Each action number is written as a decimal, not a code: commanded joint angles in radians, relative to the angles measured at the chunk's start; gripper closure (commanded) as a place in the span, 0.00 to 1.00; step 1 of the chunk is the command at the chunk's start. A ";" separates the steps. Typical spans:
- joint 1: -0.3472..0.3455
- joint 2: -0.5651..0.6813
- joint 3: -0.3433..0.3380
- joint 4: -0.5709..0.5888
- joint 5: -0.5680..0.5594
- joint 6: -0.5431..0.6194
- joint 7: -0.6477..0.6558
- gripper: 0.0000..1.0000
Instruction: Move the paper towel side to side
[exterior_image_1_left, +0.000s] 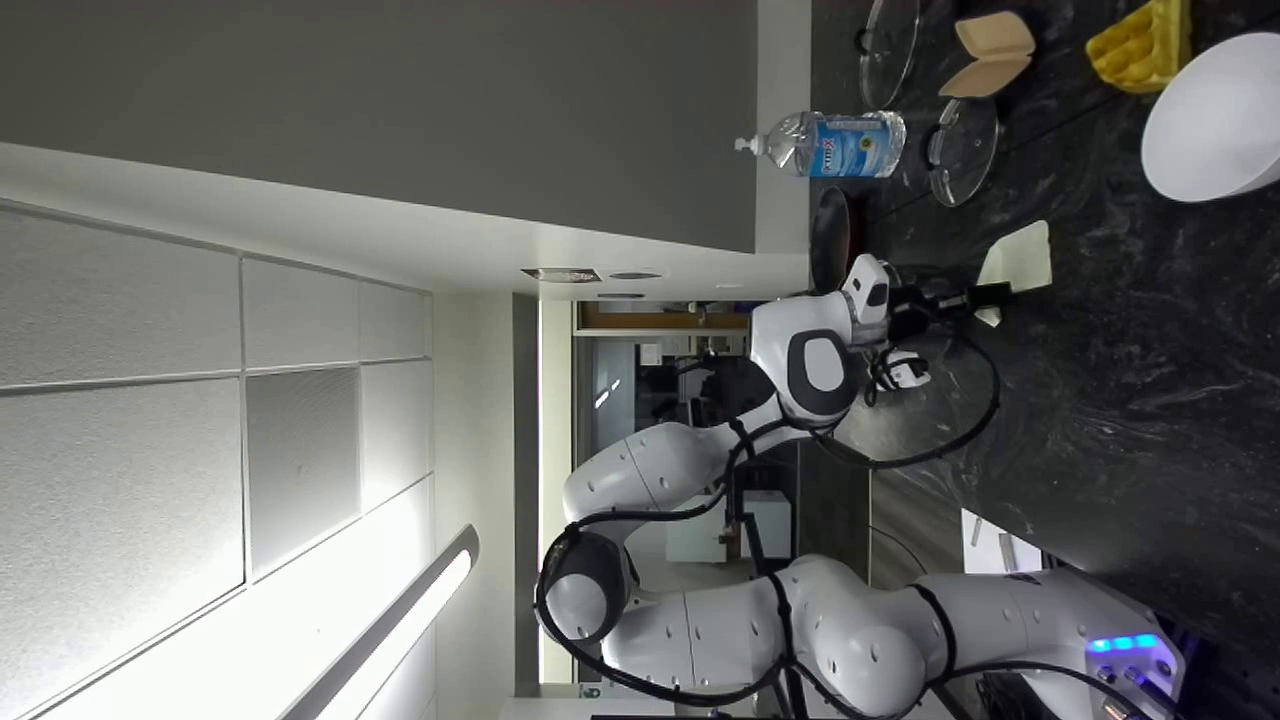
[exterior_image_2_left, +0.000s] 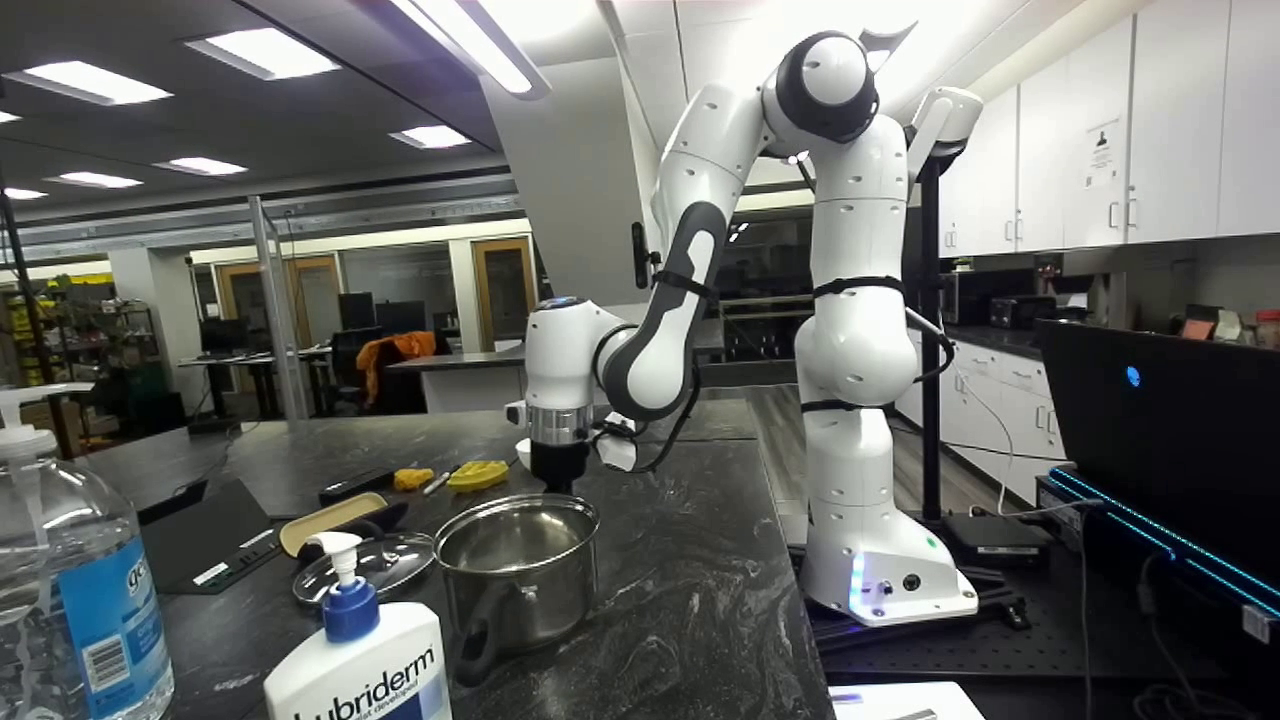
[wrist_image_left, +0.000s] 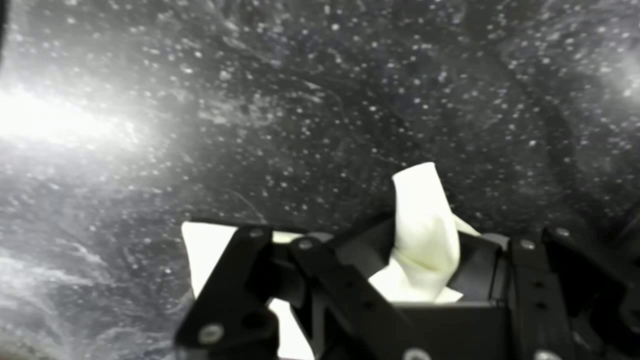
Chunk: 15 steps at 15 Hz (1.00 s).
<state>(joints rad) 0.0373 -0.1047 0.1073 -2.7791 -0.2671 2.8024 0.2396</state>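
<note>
The paper towel is a creased off-white sheet (exterior_image_1_left: 1022, 255) on the dark countertop in an exterior view that stands on its side. My gripper (exterior_image_1_left: 992, 296) points down at the counter and touches the towel. In the wrist view the gripper (wrist_image_left: 425, 240) is shut on the paper towel (wrist_image_left: 422, 200). A bunched fold sticks up between the fingers, and flat parts spread out under the left finger. In an exterior view the gripper (exterior_image_2_left: 558, 485) is low behind the pot, and its fingertips and the towel are hidden there.
A steel pot (exterior_image_2_left: 520, 575) stands close to the gripper. A glass lid (exterior_image_2_left: 385, 560), a lotion bottle (exterior_image_2_left: 365, 665) and a clear sanitizer bottle (exterior_image_2_left: 110, 620) stand nearby. A white bowl (exterior_image_1_left: 1215, 115), a yellow tray (exterior_image_1_left: 1140, 48) and a beige case (exterior_image_1_left: 992, 52) lie further along the counter.
</note>
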 joint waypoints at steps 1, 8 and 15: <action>0.038 -0.010 0.013 0.001 0.087 -0.031 -0.060 0.98; -0.058 -0.003 -0.044 0.005 0.067 -0.020 0.051 0.98; -0.156 -0.006 -0.120 0.006 0.040 -0.030 0.061 0.98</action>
<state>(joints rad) -0.0915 -0.1052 -0.0008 -2.7738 -0.2102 2.7980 0.2800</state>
